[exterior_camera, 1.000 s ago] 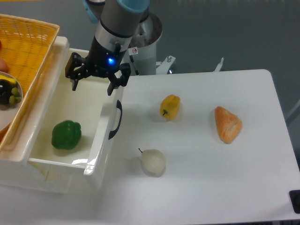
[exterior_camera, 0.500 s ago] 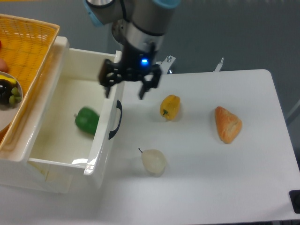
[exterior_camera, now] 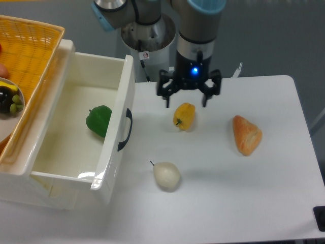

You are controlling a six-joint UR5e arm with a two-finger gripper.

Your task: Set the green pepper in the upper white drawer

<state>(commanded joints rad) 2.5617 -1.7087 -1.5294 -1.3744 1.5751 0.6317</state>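
**A:** What is the setting?

**B:** A white table (exterior_camera: pixel 244 193) seen from above, against a grey wall. At the left stands the upper white drawer (exterior_camera: pixel 115 168), pulled open, deep and glossy, with a black curved handle (exterior_camera: pixel 127 130) on its front. An orange woven basket (exterior_camera: pixel 30 46) overlaps its far left edge.

**A:** Where is the green pepper?

**B:** The green pepper (exterior_camera: pixel 99 120) lies inside the drawer, on its floor, close against the inner face of the front wall, near the handle. It is small, dark green, glossy and lumpy (roughly as big as the yellow one on the table).

**A:** And the robot's hand?

**B:** The gripper (exterior_camera: pixel 186 99) hangs over the table to the right of the drawer, high above a yellow pepper (exterior_camera: pixel 184 116). Its two fingers are spread wide apart with nothing between them. A blue light glows on the wrist.

**A:** How do the pepper and gripper sit relative to each other?

**B:** The green pepper is off to the gripper's left as the camera sees it, with the drawer's front wall between them. The two are well apart. Its long axis seems to run slantwise, though that is hard to judge from above.

**A:** So is the task finished?

**B:** By my reading, yes: the pepper rests in the drawer and the hand is empty.

**A:** Anything else on the table?

**B:** A pale pear (exterior_camera: pixel 166 175) near the front, and a piece of bread (exterior_camera: pixel 246 134) to the right.
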